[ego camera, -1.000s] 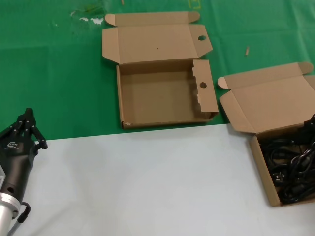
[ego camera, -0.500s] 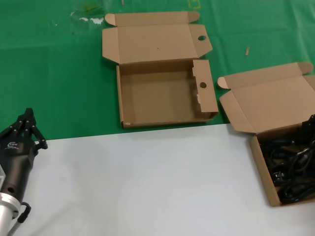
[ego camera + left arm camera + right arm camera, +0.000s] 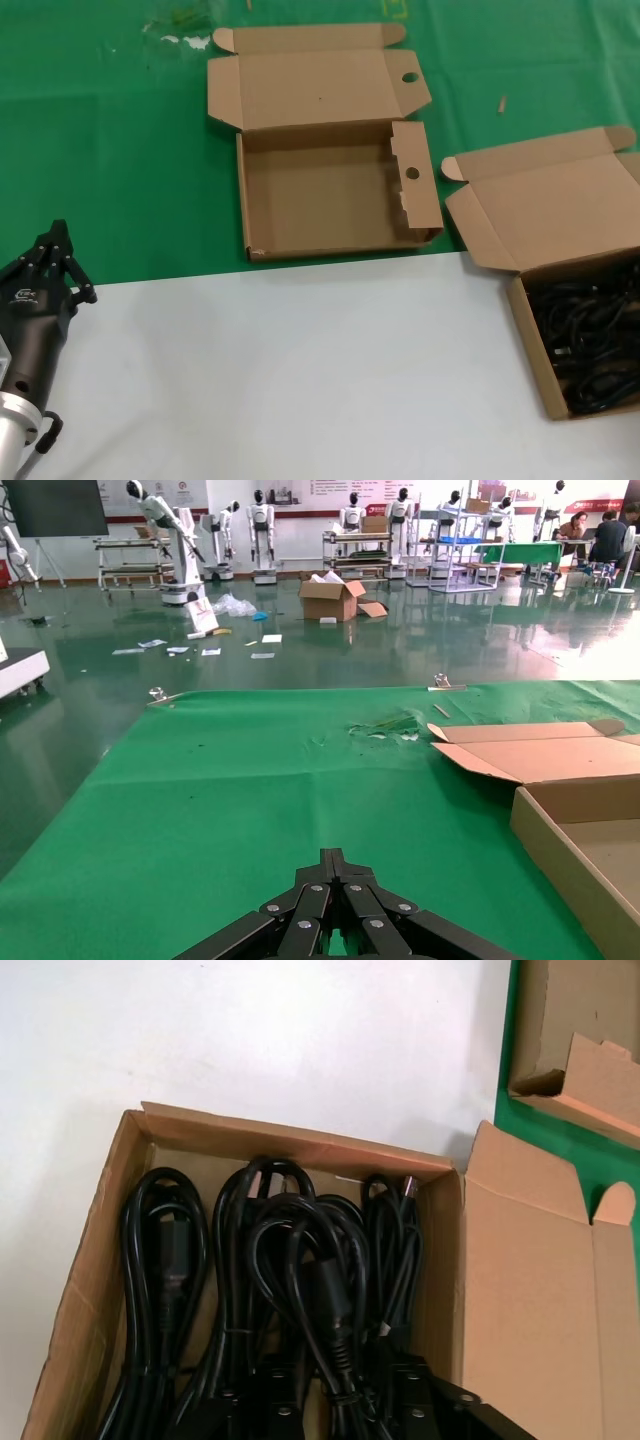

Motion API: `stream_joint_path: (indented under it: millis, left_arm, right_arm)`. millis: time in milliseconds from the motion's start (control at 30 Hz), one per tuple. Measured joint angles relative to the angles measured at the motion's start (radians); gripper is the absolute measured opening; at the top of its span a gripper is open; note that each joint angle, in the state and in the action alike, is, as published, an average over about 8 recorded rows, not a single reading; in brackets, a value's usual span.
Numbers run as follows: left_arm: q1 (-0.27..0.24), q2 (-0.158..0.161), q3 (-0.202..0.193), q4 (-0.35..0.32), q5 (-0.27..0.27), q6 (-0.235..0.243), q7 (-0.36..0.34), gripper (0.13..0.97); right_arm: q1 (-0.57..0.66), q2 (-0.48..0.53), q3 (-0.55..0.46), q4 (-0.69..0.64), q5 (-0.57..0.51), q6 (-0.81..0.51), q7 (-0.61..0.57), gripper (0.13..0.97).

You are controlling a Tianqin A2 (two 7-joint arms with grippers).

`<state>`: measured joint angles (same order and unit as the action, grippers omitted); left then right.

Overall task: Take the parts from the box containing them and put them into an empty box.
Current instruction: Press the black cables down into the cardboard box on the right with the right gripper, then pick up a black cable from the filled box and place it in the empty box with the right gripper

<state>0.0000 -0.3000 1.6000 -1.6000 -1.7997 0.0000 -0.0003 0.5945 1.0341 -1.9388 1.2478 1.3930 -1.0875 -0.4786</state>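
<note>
Two cardboard boxes lie open on the counter (image 3: 300, 380). The empty box (image 3: 330, 195) sits on the green cloth (image 3: 110, 150). The box with cords (image 3: 530, 350) holds several black power cords (image 3: 290, 1290), too tangled to count. The left pincer (image 3: 55, 255) rests clenched. The right pincer (image 3: 340, 1400) hovers just above the cords; it is partly open, but I cannot tell whether it is moving.
</note>
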Motion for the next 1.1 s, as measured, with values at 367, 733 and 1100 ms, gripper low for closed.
stream_joint_path:
  millis: [367, 733, 1100]
  left_arm:
    - [0.000, 0.000, 0.000, 0.000, 0.000, 0.000, 0.000, 0.140]
    - [0.000, 0.000, 0.000, 0.000, 0.000, 0.000, 0.000, 0.140]
    - [0.000, 0.000, 0.000, 0.000, 0.000, 0.000, 0.000, 0.140]
  right_arm:
    - [-0.005, -0.024, -0.006, 0.007, 0.002, 0.014, 0.026, 0.237]
    - [0.068, 0.031, 0.002, 0.156, -0.058, -0.061, 0.215, 0.183]
    - [0.276, -0.054, -0.016, 0.276, -0.149, -0.131, 0.397, 0.183]
